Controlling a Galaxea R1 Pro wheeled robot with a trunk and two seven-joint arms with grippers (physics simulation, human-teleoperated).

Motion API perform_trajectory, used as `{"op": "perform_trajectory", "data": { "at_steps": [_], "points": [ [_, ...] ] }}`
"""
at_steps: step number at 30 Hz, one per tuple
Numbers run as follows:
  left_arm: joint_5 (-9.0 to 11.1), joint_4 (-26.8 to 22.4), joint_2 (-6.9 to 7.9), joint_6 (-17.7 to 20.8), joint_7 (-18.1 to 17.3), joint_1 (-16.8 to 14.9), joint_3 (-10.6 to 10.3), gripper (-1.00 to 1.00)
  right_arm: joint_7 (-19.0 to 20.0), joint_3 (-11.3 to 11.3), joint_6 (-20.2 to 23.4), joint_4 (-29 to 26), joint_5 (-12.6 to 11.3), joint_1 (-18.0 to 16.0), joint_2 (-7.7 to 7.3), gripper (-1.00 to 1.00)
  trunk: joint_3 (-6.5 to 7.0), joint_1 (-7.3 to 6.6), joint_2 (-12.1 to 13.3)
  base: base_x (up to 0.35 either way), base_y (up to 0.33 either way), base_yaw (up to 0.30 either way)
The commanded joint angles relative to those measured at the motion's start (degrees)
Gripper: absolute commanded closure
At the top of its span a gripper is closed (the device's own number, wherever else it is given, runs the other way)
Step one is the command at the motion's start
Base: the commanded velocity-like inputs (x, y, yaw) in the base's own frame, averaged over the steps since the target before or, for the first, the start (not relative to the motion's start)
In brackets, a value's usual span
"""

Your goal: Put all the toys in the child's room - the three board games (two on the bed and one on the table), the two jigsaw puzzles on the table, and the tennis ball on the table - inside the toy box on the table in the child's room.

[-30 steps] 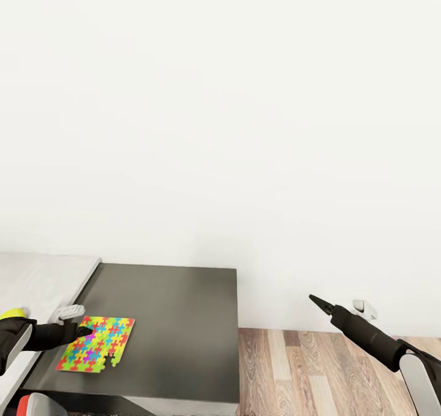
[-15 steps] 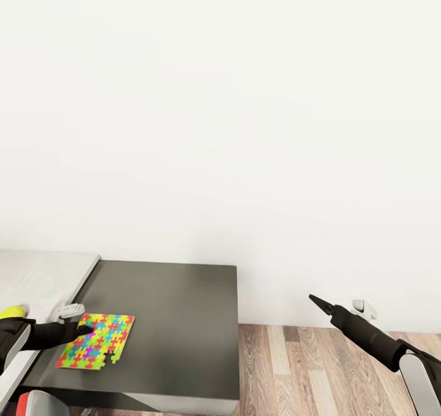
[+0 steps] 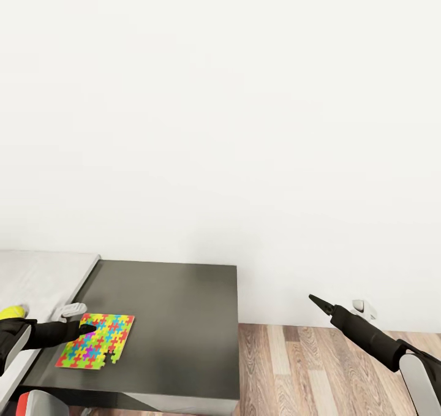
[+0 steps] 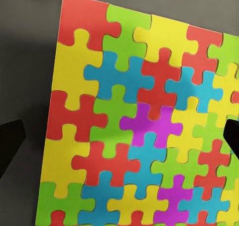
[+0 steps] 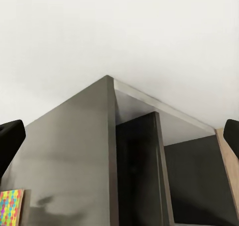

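Hovering over the dark grey worktop (image 3: 177, 318), my left jaws (image 3: 86, 329) stand wide open over the far-left part of a jigsaw puzzle (image 3: 97, 341), which lies flat there, nothing gripped. A tennis ball (image 3: 12, 311) peeks behind my left arm. My right jaws (image 3: 313, 299), over wood floor (image 3: 306, 367), are open, empty.

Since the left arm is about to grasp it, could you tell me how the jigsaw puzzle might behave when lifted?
The jigsaw puzzle lies thin and flat on the dark table, so gripping its edge looks awkward. Its interlocked pieces may sag or separate. It probably weighs little.
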Motion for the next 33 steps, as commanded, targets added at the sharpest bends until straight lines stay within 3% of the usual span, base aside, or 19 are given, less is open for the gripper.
{"op": "perform_trajectory", "data": {
  "at_steps": [1,22,33],
  "points": [
    [0.10,-0.04,-0.04,0.49,-0.17,-0.04,0.23,-1.00,0.16,-0.09,0.37,-0.02,-0.07,-0.05,0.01,-1.00,-0.12,0.03,-0.11,0.000,0.000,0.000],
    [-0.07,0.93,-0.18,0.32,-0.16,-0.04,0.19,-1.00,0.20,-0.09,0.38,-0.02,-0.11,-0.05,0.01,-1.00,-1.56,0.03,-0.11,0.000,0.000,0.000],
    [-0.07,0.93,-0.38,-1.23,-0.17,0.05,0.13,-1.00,0.15,-0.08,0.37,-0.09,0.02,-0.05,0.09,-1.00,-1.67,0.03,-0.11,0.000,0.000,0.000]
  ]
}}
